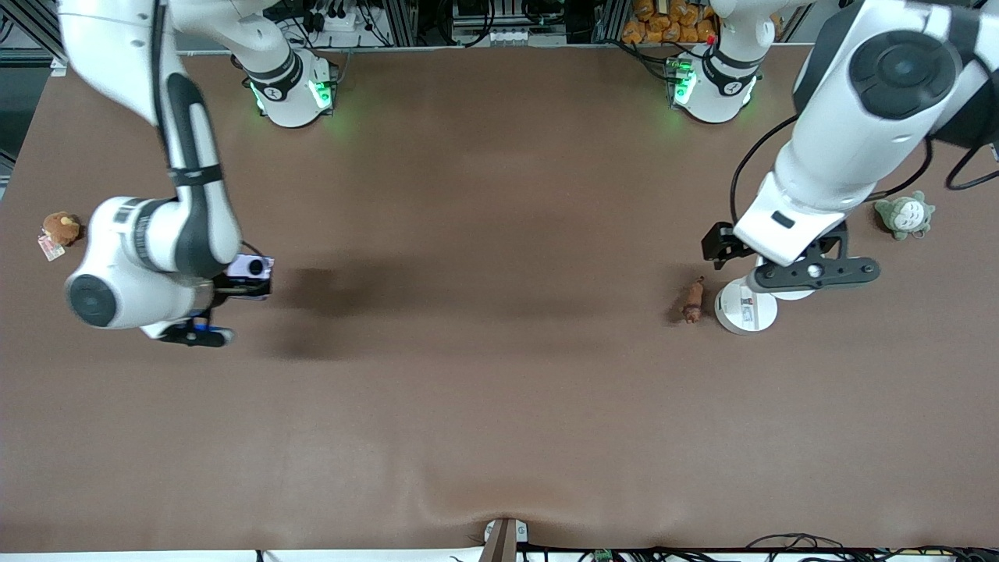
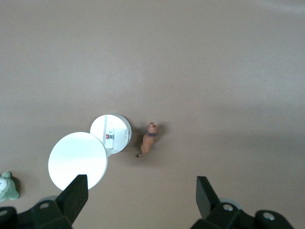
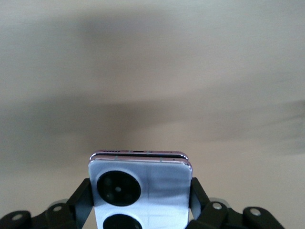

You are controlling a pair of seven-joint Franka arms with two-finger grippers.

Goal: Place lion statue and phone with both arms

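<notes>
The lion statue point(image 1: 693, 300), a tiny reddish-brown figurine, lies on the brown table toward the left arm's end, beside a white round device. It also shows in the left wrist view point(image 2: 149, 140). My left gripper point(image 2: 140, 198) is open and empty, up in the air over the white device and close to the lion; in the front view its hand point(image 1: 804, 272) covers part of that device. My right gripper point(image 3: 139, 202) is shut on the lilac phone point(image 3: 139, 188), fingers on its two side edges, camera circles facing the wrist camera. It holds the phone point(image 1: 254, 271) above the table toward the right arm's end.
The white round lamp-like device point(image 1: 746, 307) stands next to the lion, seen as two discs in the left wrist view point(image 2: 77, 160). A grey-white plush point(image 1: 904, 215) sits near the left arm's table edge. An orange-brown plush with a tag point(image 1: 60, 229) sits near the right arm's edge.
</notes>
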